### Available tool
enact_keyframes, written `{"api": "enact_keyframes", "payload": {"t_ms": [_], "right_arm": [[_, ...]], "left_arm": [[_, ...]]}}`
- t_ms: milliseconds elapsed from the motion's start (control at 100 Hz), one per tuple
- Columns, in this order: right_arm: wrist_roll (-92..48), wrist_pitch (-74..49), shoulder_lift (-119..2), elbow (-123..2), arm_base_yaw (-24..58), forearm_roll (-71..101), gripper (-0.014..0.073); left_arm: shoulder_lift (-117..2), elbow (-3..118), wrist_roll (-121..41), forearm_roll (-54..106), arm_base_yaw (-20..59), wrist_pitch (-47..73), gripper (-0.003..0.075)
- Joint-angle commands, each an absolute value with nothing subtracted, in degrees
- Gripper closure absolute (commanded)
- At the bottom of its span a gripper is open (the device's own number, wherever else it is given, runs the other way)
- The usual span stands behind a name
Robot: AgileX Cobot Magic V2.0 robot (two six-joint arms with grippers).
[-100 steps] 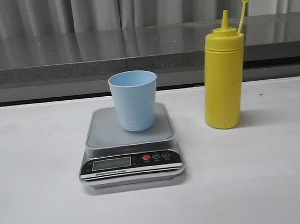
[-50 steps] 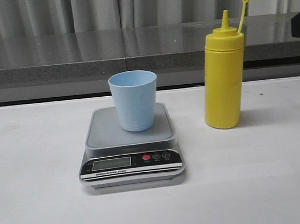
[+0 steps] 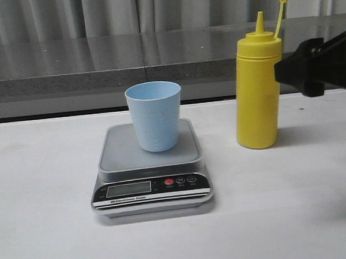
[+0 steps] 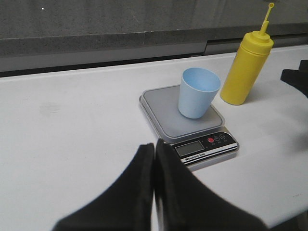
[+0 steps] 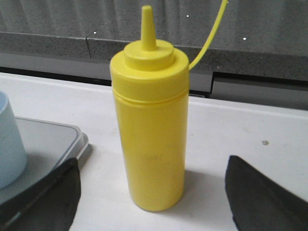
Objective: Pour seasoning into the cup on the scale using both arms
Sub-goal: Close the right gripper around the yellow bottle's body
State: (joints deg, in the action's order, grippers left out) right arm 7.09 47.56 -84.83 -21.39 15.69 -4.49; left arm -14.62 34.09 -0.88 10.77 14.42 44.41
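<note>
Front view, centre of the frame: pale blue cup [image 3: 154,116], upright on the grey platform of the scale [image 3: 150,165], sat toward the platform's back half. Scale's black front panel with display and red button faced the camera, low in the frame. To the right of the scale, apart from it: tall yellow seasoning bottle [image 3: 258,90], upright on the white worktop [image 3: 49,235], nozzle up, thin cap tether rising to the upper right. At the right edge of the frame, level with the bottle's upper half and overlapping its right side in the picture: right tool [image 3: 318,65], black and blurred; contact with the bottle impossible to tell there.

Right wrist view: bottle [image 5: 150,128] centred, framed by the two dark fingers [image 5: 45,198] of the right tool, spread wide at lower left and lower right, clear of the bottle on both sides. Cup's edge [image 5: 9,144] at far left.

Left wrist view: left tool [image 4: 155,192] at lower centre, fingers pressed together, holding nothing, above bare worktop, well short of the scale [image 4: 187,120].
</note>
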Motion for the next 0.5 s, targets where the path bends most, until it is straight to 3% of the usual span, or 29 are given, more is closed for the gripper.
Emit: {"api": "enact_keyframes", "payload": {"t_ms": [0,490], "right_arm": [[7.12,54.12,-86.98,-24.77,15.83,-5.17,-0.0018],[7.16,54.01,-101.34,-37.6,15.78,-4.81,-0.0018]], "left_arm": [[-15.26,35.38,-0.56,11.59,14.31,40.19,0.074],[-15.26,35.38,-0.56,11.59,14.31,40.19,0.074]]}}
